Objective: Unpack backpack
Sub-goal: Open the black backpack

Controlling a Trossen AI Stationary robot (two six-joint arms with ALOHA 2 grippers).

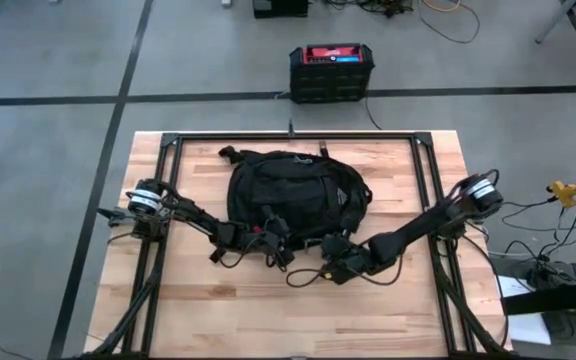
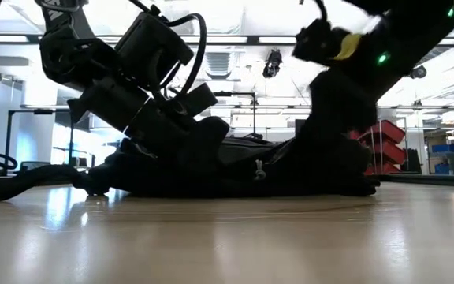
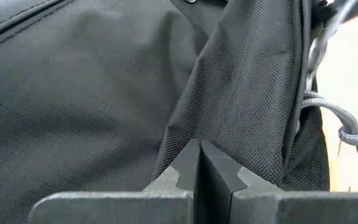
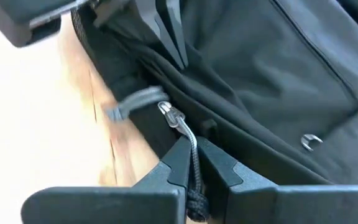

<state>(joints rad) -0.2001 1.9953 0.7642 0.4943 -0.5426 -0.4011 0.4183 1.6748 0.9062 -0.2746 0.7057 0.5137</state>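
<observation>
The black backpack (image 1: 293,190) lies flat on the wooden table (image 1: 218,310), its underside resting on the wood (image 2: 290,170). My left gripper (image 1: 273,238) is at the pack's near edge, shut on a ridge of its fabric (image 3: 201,155). My right gripper (image 1: 330,262) is just right of it at the same edge, shut on a grey zip-pull cord (image 4: 191,158). That cord runs up to a metal zip slider (image 4: 171,115). A second grey cord pull (image 3: 344,124) hangs beside the fabric ridge. My left gripper pinches a raised fold of the backpack's black fabric (image 3: 229,124) between its two fingertips, at the pack's near edge. The fold stands up from the tips while the rest of the pack lies on the table. My right gripper pinches the grey cord of a zip pull (image 4: 193,146) between its two fingers, the cord running along them. It comes at the cord from the table's near right, low over the wood. The cord runs from the fingertips up to the slider on the pack's edge.
A black metal frame (image 1: 288,135) runs around the table top. A black-and-red hard box (image 1: 331,72) stands on the floor beyond the far edge. Bare wood (image 1: 298,320) lies between the pack and the near edge. Cables and a yellow object (image 1: 566,190) lie off the right side.
</observation>
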